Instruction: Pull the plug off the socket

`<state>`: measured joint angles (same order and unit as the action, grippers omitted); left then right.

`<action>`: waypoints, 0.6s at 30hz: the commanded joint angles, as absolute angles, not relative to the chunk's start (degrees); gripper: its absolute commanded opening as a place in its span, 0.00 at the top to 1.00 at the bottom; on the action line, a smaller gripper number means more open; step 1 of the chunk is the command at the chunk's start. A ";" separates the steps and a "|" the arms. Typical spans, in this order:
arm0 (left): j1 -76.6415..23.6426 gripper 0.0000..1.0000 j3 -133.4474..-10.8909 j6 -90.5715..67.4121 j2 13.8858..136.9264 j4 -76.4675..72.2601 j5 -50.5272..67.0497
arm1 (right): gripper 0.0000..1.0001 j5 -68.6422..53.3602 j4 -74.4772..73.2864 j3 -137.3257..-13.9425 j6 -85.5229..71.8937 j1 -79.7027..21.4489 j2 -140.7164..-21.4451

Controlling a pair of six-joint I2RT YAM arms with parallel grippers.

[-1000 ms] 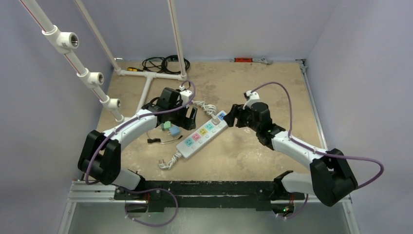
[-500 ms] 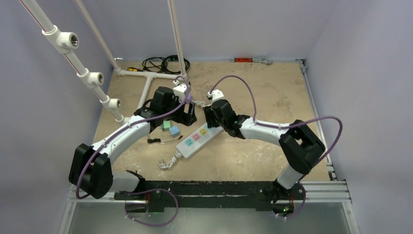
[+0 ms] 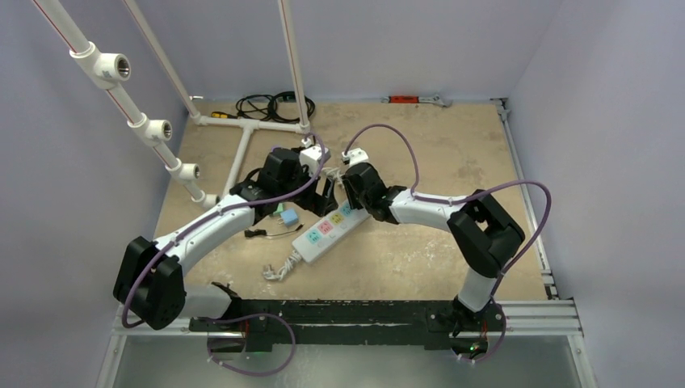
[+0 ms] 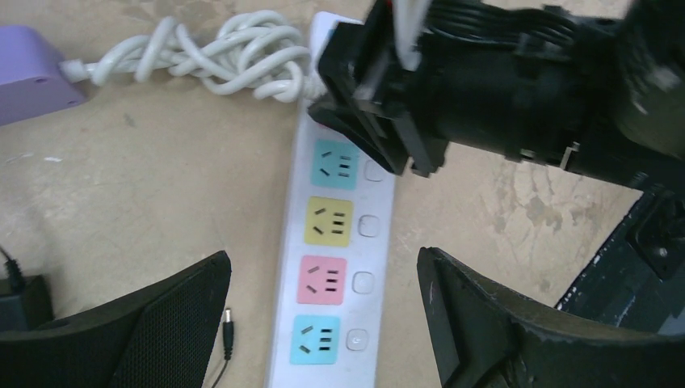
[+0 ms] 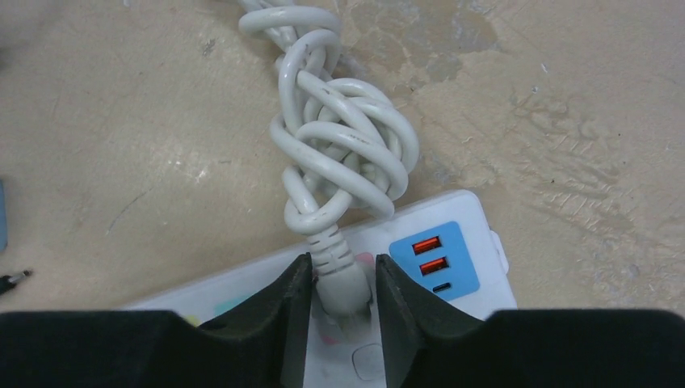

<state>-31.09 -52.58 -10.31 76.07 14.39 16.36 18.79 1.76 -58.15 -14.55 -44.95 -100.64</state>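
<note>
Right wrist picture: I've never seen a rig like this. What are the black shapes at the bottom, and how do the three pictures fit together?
Two robot arms are bolted to a table edge. The overhead picture shows both: left arm, right arm. The other two come from cameras on the wrists. The black shapes are the right arm's fingers, closed on a white plug seated in the power strip. The left arm's fingers hang open above the strip's coloured outlets, holding nothing. A purple box and the knotted white cord lie beside.
</note>
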 commanded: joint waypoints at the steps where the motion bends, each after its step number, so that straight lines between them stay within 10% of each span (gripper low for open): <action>1: -33.96 0.16 -51.56 -8.06 75.57 11.01 18.59 | 0.73 19.43 1.73 -60.29 -14.92 -44.84 -100.89; 7: -36.70 0.15 -50.55 -7.72 78.88 9.48 15.87 | 1.00 17.62 0.67 -55.87 -18.26 -39.69 -97.54; 18: -42.08 0.14 -48.04 2.19 82.20 3.17 11.96 | 1.00 8.46 4.07 -50.45 -15.87 -35.43 -91.59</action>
<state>-40.64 -49.95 -4.64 84.01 9.47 13.15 13.52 2.20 -50.63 -15.86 -34.89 -93.25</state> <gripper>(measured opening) 0.853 0.170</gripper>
